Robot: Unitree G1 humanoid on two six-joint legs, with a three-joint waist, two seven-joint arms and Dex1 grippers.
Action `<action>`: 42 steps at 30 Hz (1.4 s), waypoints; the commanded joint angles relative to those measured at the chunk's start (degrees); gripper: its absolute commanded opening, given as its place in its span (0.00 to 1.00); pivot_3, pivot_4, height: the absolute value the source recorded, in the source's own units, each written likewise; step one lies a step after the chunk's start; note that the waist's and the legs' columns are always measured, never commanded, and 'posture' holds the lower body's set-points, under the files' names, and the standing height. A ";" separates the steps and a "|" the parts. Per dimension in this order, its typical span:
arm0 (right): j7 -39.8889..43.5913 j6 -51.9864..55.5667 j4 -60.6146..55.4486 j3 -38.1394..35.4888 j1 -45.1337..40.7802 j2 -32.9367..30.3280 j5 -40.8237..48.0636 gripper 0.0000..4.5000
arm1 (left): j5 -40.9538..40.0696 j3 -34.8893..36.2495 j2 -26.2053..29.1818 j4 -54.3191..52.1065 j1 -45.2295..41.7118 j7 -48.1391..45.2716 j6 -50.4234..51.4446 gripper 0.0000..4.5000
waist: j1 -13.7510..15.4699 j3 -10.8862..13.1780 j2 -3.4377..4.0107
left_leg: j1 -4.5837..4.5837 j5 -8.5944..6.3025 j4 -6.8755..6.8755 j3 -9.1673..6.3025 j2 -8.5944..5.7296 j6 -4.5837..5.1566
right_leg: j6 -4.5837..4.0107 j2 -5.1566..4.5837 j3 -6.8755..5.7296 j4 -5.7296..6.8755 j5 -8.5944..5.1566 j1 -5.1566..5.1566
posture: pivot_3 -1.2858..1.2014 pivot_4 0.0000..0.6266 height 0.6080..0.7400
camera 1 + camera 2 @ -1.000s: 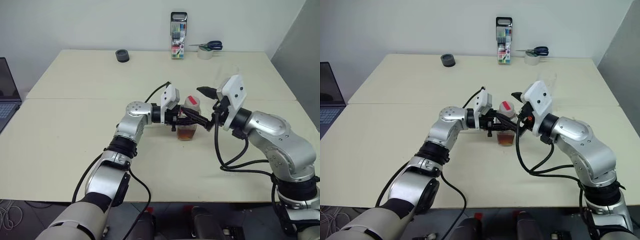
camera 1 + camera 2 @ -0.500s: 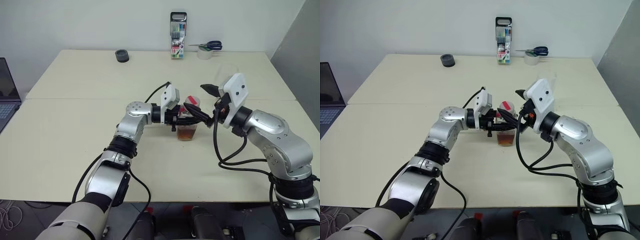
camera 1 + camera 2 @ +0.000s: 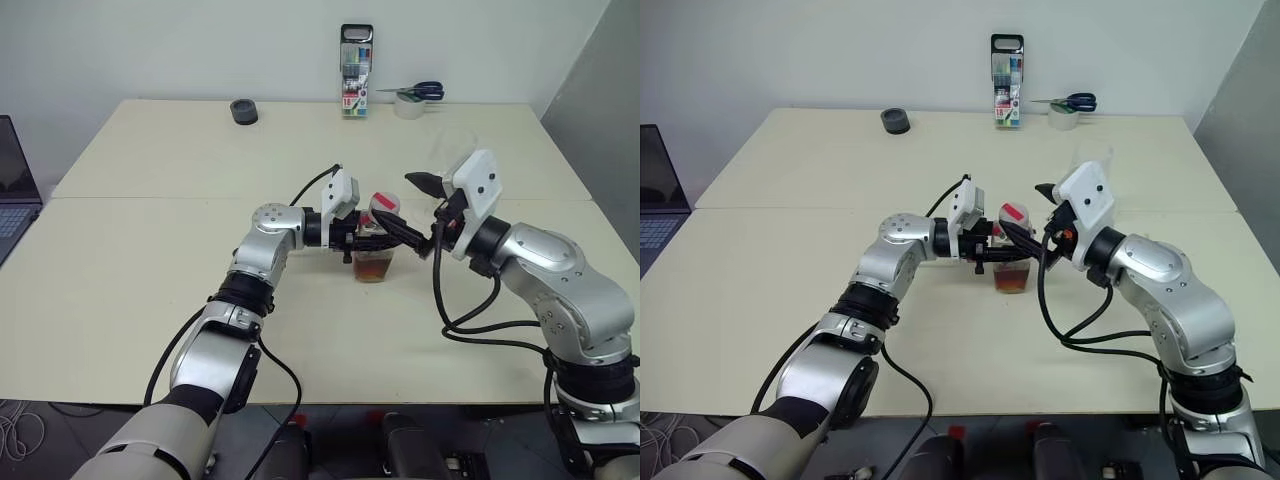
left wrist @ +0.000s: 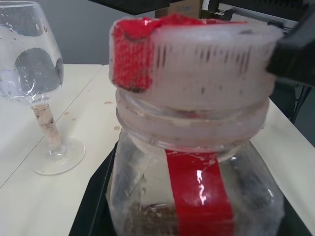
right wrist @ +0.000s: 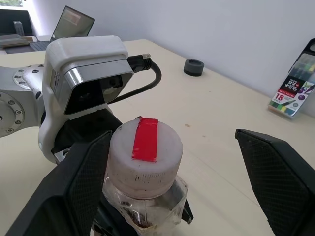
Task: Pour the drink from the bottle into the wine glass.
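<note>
Mid-table (image 3: 150, 250), my left gripper (image 3: 362, 240) is clamping the bottle (image 3: 376, 245) upright; my right gripper (image 5: 184, 182) is straddling its cap (image 5: 144, 152), fingers spread. Uncapping step: I judge closing and twisting comes next; the wine glass (image 4: 35, 83) is standing beyond.

Left arm reaching inward, left hand (image 3: 368, 237) level and clamped tight around the bottle (image 3: 376, 250), right arm bent, right hand (image 5: 172, 177) level, fingers spread wide either side of the cap (image 5: 144, 150)
</note>
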 commanded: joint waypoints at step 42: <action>1.01 0.67 -3.31 -4.00 2.19 -4.24 2.57 0.95 | -1.10 0.62 0.47 -3.18 -0.25 -0.57 -0.87 0.38 | 0.03 0.00 0.00 | 0.00 0.00 0.00 0.00 0.00 0.00 | 0.00 0.00 0.00 0.00 0.00 0.00 | 0.52 0.24 1.00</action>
